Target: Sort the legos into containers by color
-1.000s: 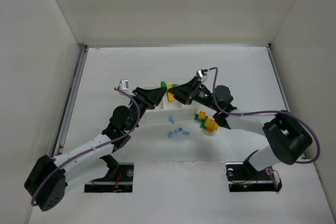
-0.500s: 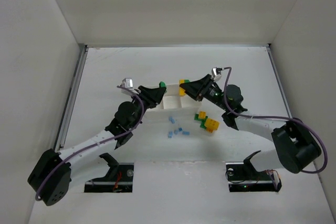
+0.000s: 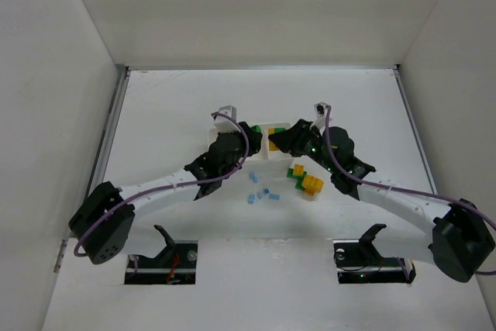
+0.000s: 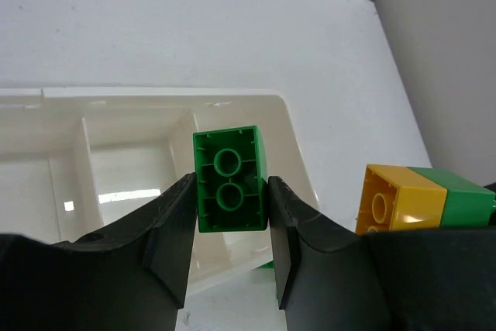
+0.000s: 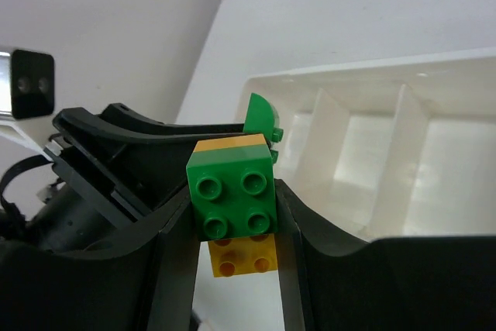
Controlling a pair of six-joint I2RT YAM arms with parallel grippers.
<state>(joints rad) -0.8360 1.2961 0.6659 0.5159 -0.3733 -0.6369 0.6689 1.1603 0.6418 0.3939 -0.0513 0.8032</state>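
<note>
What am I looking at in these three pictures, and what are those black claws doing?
Two robot arms work at a white table. One picture looks down from above; the other two come from a camera on each wrist. The left gripper pinches a green brick; the right gripper pinches a green-and-yellow stack. Both hang by a white tray with three compartments. Loose on the table lie light blue bricks and a green and yellow cluster.

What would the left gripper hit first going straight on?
Probably the white tray: the left gripper, shut on a green brick, points at its end compartment. Depth unclear. The yellow-green stack sits off to one side.
</note>
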